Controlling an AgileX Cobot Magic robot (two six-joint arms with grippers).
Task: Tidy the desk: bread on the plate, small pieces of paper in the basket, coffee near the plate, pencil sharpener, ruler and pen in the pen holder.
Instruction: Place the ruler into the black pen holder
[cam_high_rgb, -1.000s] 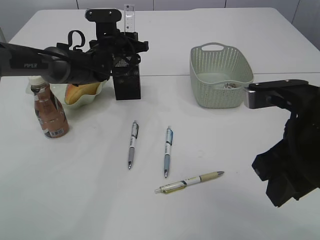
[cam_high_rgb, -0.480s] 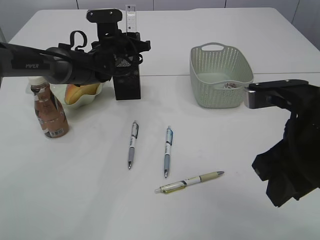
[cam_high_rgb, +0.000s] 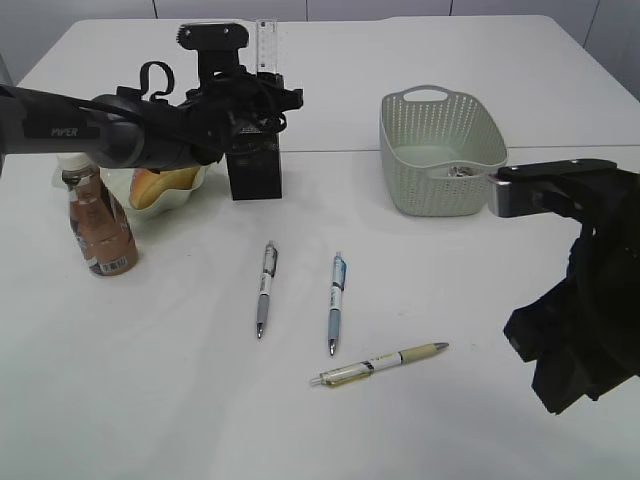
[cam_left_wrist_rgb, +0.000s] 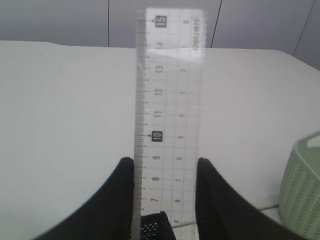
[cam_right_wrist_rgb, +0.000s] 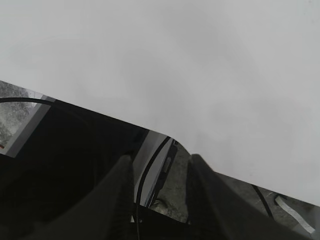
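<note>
A clear ruler (cam_left_wrist_rgb: 167, 100) stands upright between the fingers of my left gripper (cam_left_wrist_rgb: 166, 160), which is shut on its two long edges. Seen from outside, the ruler (cam_high_rgb: 266, 45) sticks up over the black mesh pen holder (cam_high_rgb: 255, 170), and the left gripper (cam_high_rgb: 260, 92) sits just above the holder. Three pens lie on the table: one (cam_high_rgb: 265, 288), another (cam_high_rgb: 336, 302) and a cream one (cam_high_rgb: 380, 364). Bread (cam_high_rgb: 160, 183) rests on the plate (cam_high_rgb: 190, 192), with the coffee bottle (cam_high_rgb: 98, 225) beside it. My right gripper (cam_right_wrist_rgb: 160, 165) is open and empty. The pencil sharpener is out of view.
A pale green basket (cam_high_rgb: 440, 150) stands at the back right with small pieces of paper (cam_high_rgb: 460, 170) inside; its wall (cam_left_wrist_rgb: 302, 195) shows in the left wrist view. My right arm (cam_high_rgb: 580, 320) hangs over the table's right front edge.
The left gripper has carried the ruler slightly to the right above the pen holder. The right arm and the pens have not moved.
</note>
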